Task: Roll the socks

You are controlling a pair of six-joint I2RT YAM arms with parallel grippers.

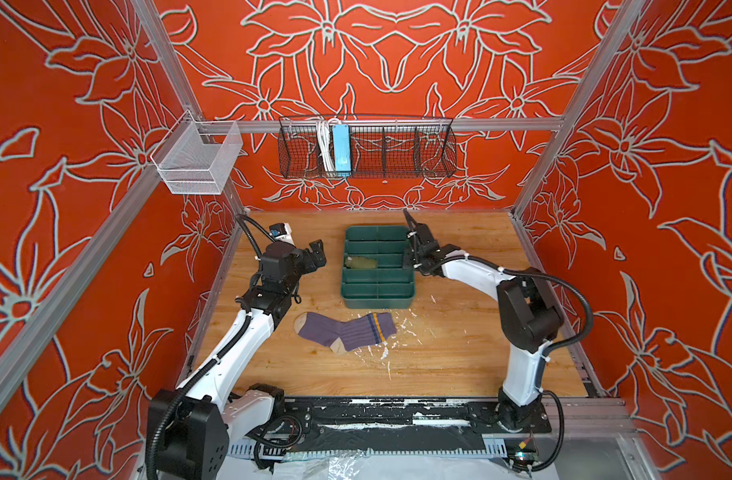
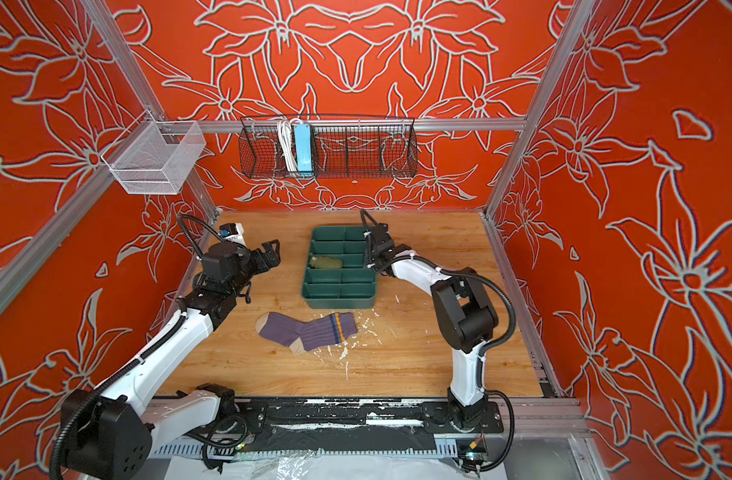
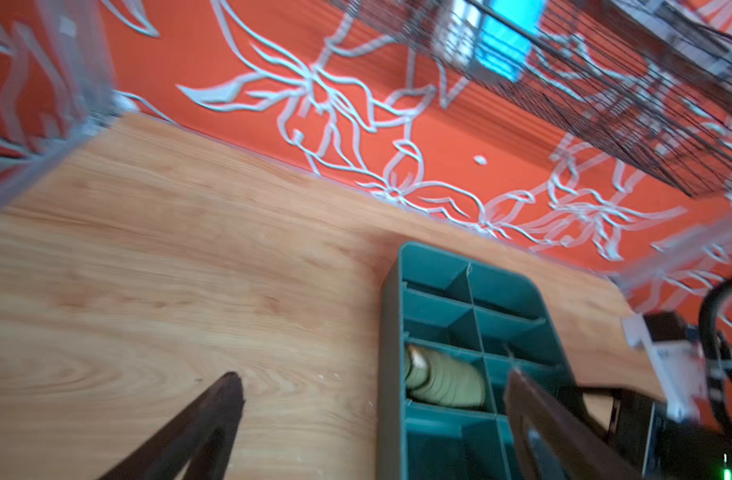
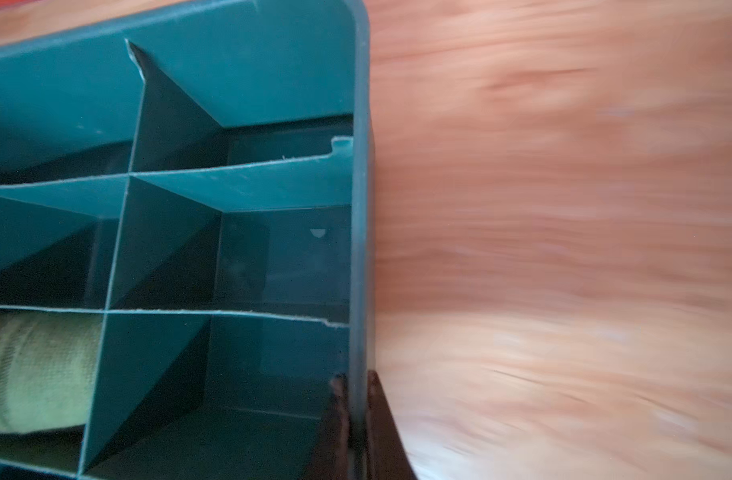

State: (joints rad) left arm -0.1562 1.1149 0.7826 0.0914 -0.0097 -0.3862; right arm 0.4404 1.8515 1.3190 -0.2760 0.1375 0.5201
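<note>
While the right hand is pinching the tray wall, the left hand is hovering spread beside that tray, purple sock lying near it.

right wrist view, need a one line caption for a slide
The right gripper pinches the side wall of the green tray, with a rolled olive sock in a nearby compartment.

The wooden tabletop carries a green divided tray standing toward the back, about midway across in both top views. In front of the tray and apart from it, a purple sock lies flat, beige toe to the left and striped cuff to the right. White flecks mark the wood just beside the cuff end.
</note>
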